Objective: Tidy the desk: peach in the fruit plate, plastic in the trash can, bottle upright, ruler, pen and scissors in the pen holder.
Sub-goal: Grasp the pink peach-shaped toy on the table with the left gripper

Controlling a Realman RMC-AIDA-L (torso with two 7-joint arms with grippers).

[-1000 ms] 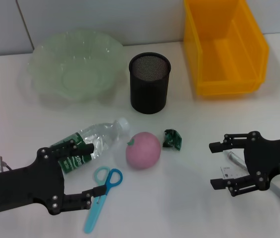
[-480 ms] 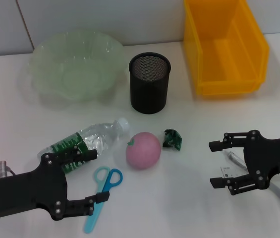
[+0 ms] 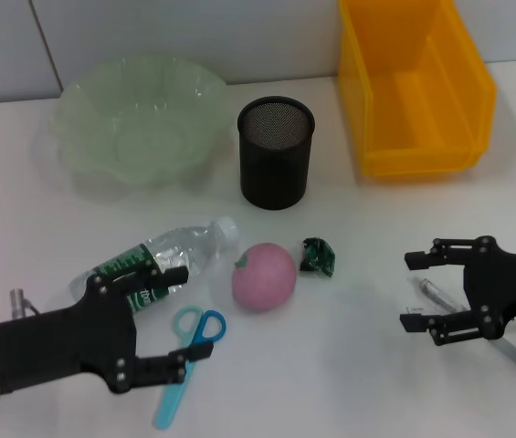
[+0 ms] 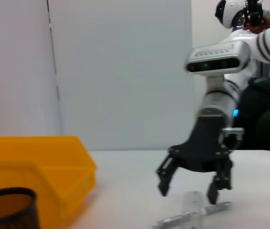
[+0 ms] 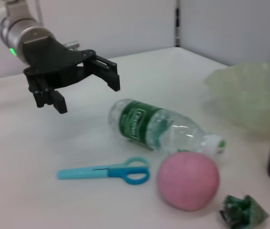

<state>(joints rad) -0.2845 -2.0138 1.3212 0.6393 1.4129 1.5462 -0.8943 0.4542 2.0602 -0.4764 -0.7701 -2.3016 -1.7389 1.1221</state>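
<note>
Our left gripper [image 3: 182, 319] hovers open over the scissors [image 3: 188, 359], just beside the lying bottle [image 3: 152, 265]. Our right gripper [image 3: 414, 290] hangs open near the pen [image 3: 477, 324], with the peach and the plastic scrap between the two.

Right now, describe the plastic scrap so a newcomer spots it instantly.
Start at the black mesh pen holder mid-desk. In front of it lies a pink peach; the plastic scrap sits just beside the peach, toward the right gripper. It is the only small, crumpled, dark green thing there.
</note>
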